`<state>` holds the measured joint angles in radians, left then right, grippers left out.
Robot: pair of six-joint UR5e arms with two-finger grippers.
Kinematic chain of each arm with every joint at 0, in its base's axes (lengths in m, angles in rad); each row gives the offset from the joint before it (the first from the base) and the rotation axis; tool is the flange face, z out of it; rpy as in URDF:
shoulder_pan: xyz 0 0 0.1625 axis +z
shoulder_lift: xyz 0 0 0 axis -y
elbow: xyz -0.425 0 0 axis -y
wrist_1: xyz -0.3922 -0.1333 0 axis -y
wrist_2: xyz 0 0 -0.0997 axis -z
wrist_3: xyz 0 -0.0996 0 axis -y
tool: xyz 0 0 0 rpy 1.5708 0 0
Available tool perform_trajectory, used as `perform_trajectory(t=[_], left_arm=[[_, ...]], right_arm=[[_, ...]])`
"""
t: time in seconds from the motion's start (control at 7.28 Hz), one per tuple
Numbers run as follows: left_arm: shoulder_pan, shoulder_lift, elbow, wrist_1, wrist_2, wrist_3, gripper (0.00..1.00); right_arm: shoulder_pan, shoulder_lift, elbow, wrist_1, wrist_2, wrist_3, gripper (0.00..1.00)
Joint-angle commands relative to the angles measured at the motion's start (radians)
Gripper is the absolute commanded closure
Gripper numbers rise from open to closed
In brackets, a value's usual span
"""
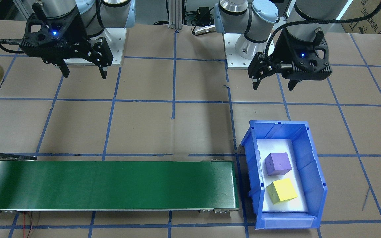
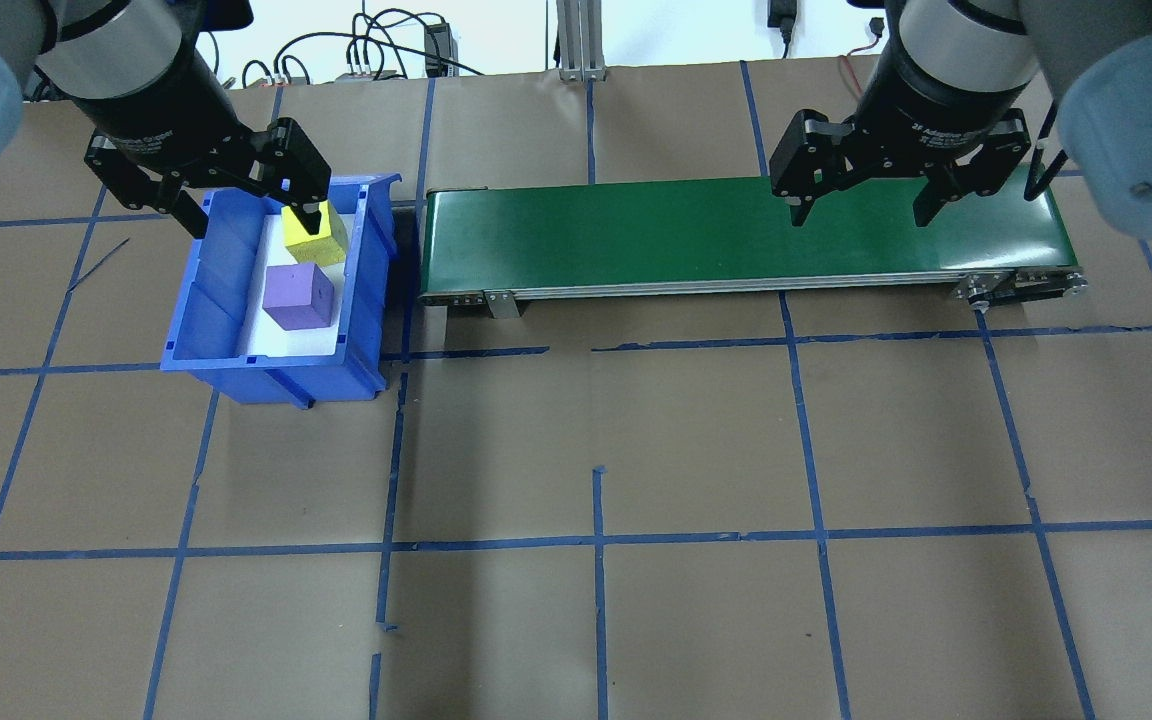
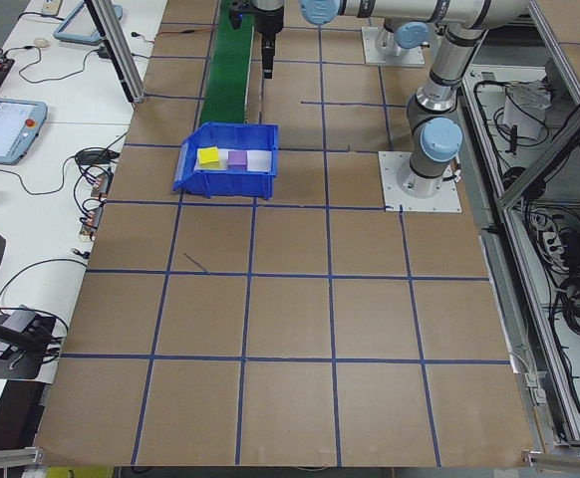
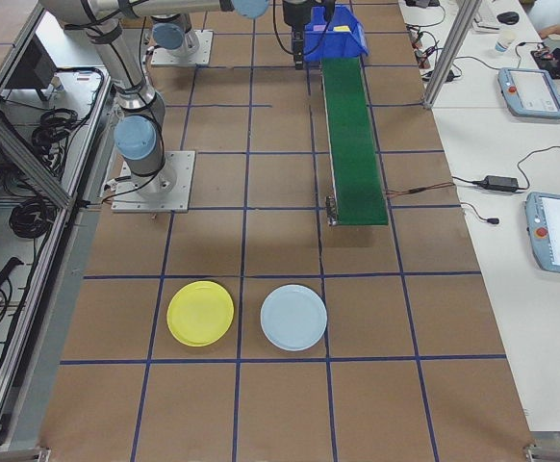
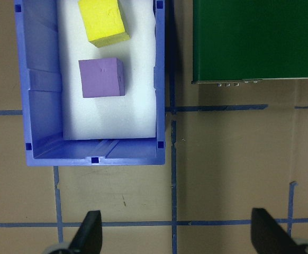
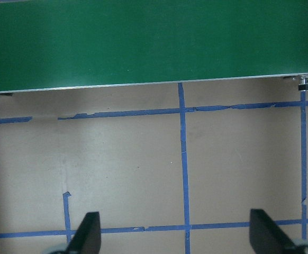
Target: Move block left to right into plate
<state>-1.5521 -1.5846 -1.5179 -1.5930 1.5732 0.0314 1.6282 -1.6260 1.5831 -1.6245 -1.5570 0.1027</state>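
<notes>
Jaws of left gripper and right gripper stand wide apart, empty. Yellow block lies beside purple block in blue bin; yellow plate sits near the table's right end.

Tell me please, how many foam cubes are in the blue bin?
2: the yellow cube and the purple cube, side by side, apart, on the white liner of the blue bin. None seems hidden.

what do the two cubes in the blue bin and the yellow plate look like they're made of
Purple cube and yellow cube: probably foam; matte, slightly pitted faces, soft edges. Yellow plate: likely plastic; smooth, uniform colour, raised rim. Blue bin: moulded plastic with ribbed walls.
</notes>
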Motion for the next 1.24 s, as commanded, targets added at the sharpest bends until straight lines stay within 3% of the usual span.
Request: perform_trajectory(t=[0.0,1.1], left_arm=[[-0.002,0.000,-0.002,0.001,-0.004,0.002,0.00],[0.118,-0.030,-0.005,0.021,-0.004,0.019,0.00]], right_arm=[[0.001,0.000,0.000,0.000,0.000,0.000,0.00],[0.001,0.000,0.000,0.000,0.000,0.000,0.00]])
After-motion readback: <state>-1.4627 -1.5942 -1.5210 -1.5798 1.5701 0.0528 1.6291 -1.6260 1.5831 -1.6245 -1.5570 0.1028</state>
